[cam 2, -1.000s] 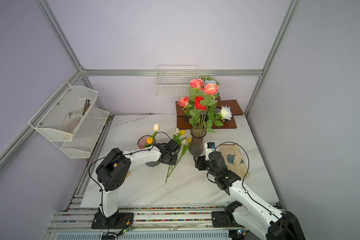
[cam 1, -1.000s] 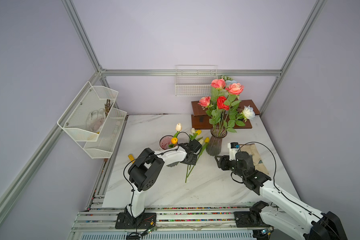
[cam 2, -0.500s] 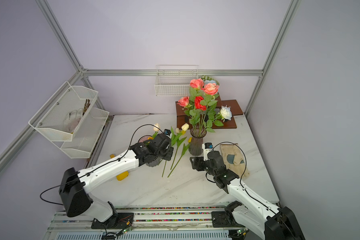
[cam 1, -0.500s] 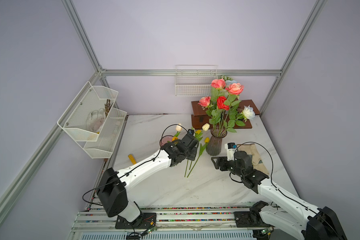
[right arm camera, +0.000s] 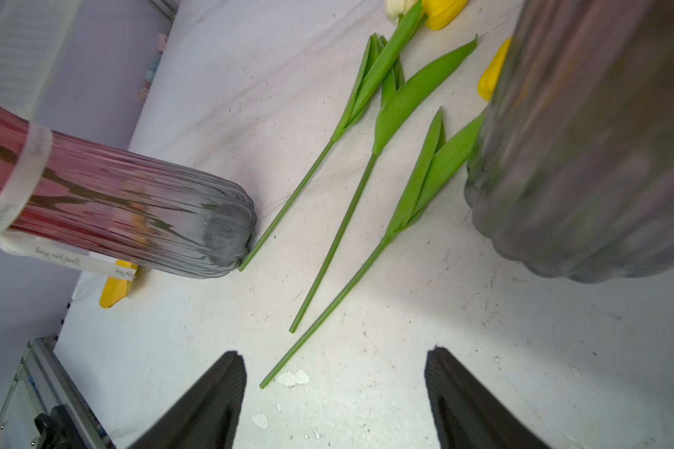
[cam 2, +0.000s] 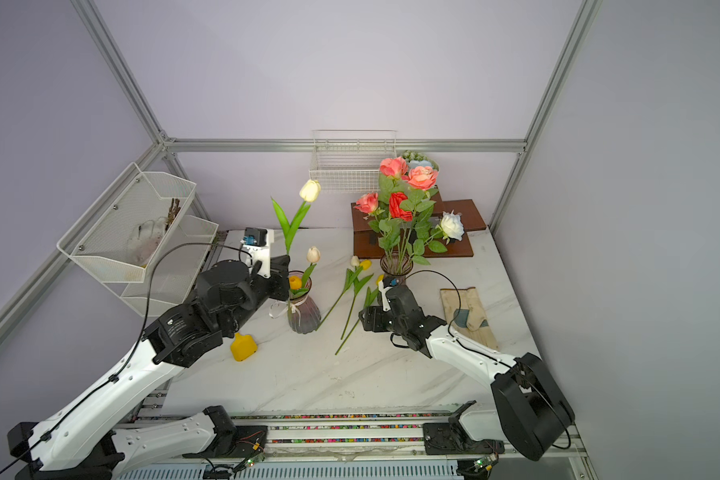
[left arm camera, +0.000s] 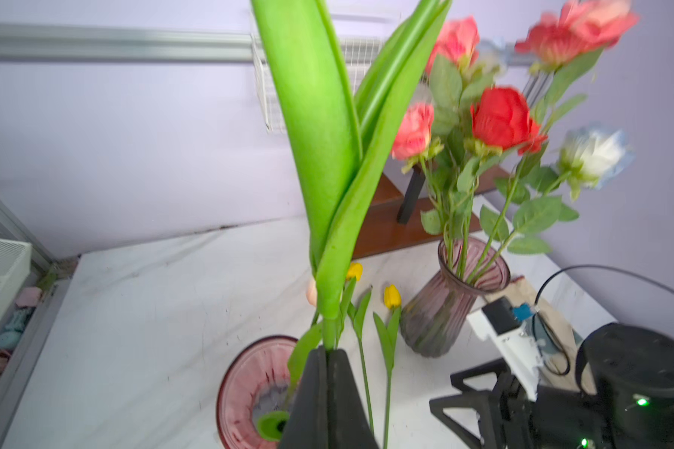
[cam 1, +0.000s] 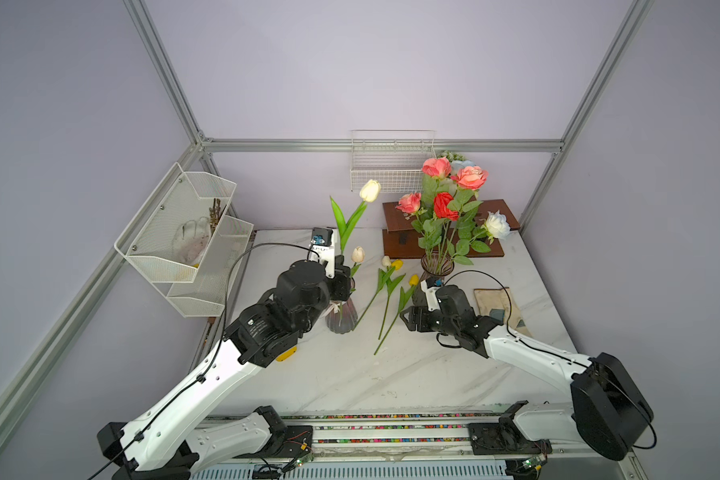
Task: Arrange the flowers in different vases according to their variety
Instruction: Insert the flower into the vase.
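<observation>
Tulip (cam 1: 347, 224), pinched in left end effector (left arm camera: 327, 352), is hanging over bow vase (cam 1: 341, 319), probably wanting lowering; right end effector (right arm camera: 333, 355) is gaping beside loose tulips (cam 1: 386, 303).

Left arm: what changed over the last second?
The left end effector, shut on a cream tulip, raised it from low to upright over the bow vase. The right end effector, open, slid toward the three tulips lying on the table. Those tulips and the rose vase stayed put.
</observation>
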Action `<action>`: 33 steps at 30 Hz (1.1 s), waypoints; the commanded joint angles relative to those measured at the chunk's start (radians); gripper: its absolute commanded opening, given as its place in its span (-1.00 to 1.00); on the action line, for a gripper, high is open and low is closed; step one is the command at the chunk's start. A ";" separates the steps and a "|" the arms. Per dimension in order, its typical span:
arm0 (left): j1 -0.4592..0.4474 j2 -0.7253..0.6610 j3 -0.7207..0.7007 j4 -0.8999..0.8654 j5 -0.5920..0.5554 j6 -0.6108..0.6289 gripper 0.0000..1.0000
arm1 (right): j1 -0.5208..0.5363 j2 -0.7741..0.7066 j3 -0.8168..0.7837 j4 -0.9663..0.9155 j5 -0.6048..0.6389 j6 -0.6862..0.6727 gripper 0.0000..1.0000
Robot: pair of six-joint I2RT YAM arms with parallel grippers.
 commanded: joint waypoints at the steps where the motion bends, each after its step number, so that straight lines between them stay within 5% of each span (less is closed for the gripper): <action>1: 0.048 -0.030 -0.027 0.158 -0.061 0.103 -1.00 | 0.036 0.085 0.109 -0.136 0.095 -0.009 0.53; 9: 0.178 0.007 -0.151 0.440 0.002 0.152 -1.00 | 0.103 0.345 0.366 -0.365 0.256 0.030 0.50; 19: 0.261 0.053 -0.362 0.759 0.124 0.192 -1.00 | 0.120 0.521 0.518 -0.471 0.298 0.132 0.46; 24: 0.294 0.024 -0.483 0.853 0.186 0.174 -1.00 | 0.125 0.582 0.582 -0.537 0.324 0.169 0.35; 27: 0.304 0.007 -0.541 0.899 0.225 0.163 -1.00 | 0.126 0.600 0.598 -0.553 0.337 0.195 0.08; 33: 0.312 -0.007 -0.601 0.909 0.264 0.140 -1.00 | 0.128 0.639 0.625 -0.587 0.347 0.240 -0.17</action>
